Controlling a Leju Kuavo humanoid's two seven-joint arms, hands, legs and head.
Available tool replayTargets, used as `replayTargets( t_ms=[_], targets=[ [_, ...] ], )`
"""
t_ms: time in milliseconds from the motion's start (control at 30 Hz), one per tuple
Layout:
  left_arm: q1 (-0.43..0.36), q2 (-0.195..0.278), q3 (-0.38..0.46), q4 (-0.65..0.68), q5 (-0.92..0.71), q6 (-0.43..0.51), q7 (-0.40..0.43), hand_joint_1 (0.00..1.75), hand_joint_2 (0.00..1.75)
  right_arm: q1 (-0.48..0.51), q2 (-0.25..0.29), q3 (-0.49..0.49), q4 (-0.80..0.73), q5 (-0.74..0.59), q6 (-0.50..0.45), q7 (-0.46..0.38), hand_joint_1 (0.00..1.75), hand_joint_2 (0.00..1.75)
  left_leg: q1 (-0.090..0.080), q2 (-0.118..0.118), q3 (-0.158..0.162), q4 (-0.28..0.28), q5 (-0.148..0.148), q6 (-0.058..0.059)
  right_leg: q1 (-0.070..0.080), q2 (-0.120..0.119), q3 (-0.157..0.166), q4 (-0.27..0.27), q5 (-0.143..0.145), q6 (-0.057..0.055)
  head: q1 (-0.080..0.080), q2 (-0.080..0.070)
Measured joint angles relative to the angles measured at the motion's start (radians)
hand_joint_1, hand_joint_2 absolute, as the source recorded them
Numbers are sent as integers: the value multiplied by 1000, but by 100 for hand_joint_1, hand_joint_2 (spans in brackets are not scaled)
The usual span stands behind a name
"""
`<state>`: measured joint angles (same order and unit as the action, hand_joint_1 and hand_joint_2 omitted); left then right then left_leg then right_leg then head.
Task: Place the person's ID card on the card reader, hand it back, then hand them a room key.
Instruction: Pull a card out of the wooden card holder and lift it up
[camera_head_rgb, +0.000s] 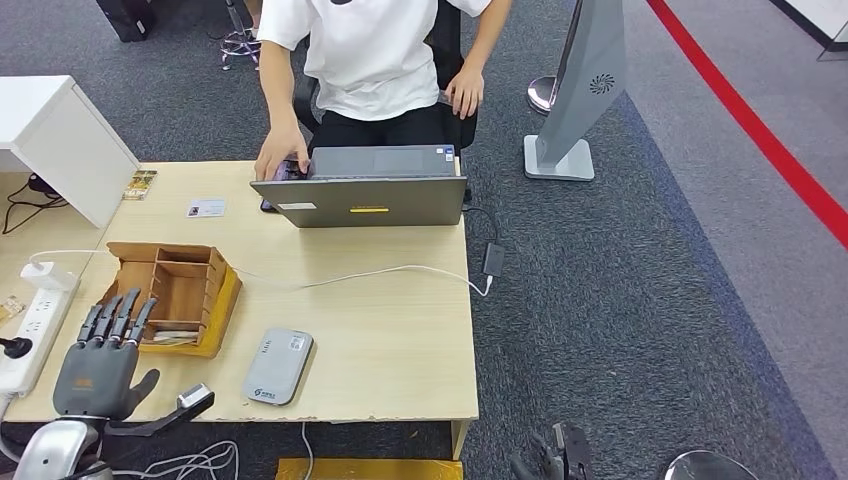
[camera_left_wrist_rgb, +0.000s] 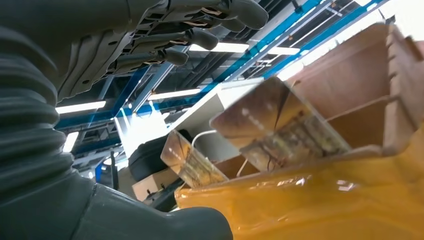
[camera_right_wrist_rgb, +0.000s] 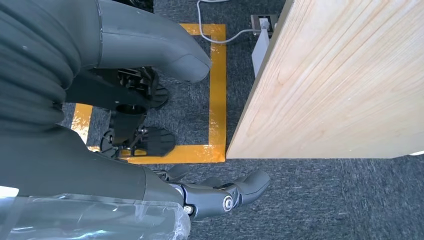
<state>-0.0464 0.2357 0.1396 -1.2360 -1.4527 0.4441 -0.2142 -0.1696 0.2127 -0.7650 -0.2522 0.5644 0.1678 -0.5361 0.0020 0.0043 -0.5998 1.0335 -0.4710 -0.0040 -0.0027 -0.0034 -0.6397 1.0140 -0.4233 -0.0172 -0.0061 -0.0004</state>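
Lying flat on the counter (camera_head_rgb: 400, 330) beside the laptop (camera_head_rgb: 372, 200), the ID card (camera_head_rgb: 206, 208) sits well ahead of the left hand (camera_head_rgb: 98, 365), beyond the wooden organizer (camera_head_rgb: 175, 290), long axis across the counter. The left hand is spread and empty, farther forward than the right hand (camera_right_wrist_rgb: 220, 197), which hangs loosely curled, holding nothing, below the counter edge. The card reader (camera_head_rgb: 279, 366) lies just right of the left hand.

On the table (camera_head_rgb: 400, 330), the card reader (camera_head_rgb: 278, 366) lies near, right of the wooden box (camera_head_rgb: 175, 290); the ID card (camera_head_rgb: 206, 208) lies far, left of the laptop (camera_head_rgb: 365, 190).
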Motion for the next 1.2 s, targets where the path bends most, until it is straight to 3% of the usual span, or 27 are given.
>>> replayTargets(
  t_ms=[500, 1133, 1200],
  targets=[
    [-63, -23, 23, 163, -43, 64, 0, 0, 175, -4, 3, 3, 0, 6, 9, 2, 0, 175, 0, 0, 0, 0, 0, 0, 0, 0, 0, 0, 0, 0, 0, 0],
    [-63, -72, 23, 124, -87, 101, 2, 0, 175, -4, 6, 3, 0, 4, 8, 0, 0, 175, 0, 0, 0, 0, 0, 0, 0, 0, 0, 0, 0, 0, 0, 0],
    [-63, -74, 23, 121, -95, 101, 1, 87, 175, -4, 6, 3, 0, 4, 8, 0, 0, 175, 0, 0, 0, 0, 0, 0, 0, 0, 0, 0, 0, 0, 0, 0]
  ],
)
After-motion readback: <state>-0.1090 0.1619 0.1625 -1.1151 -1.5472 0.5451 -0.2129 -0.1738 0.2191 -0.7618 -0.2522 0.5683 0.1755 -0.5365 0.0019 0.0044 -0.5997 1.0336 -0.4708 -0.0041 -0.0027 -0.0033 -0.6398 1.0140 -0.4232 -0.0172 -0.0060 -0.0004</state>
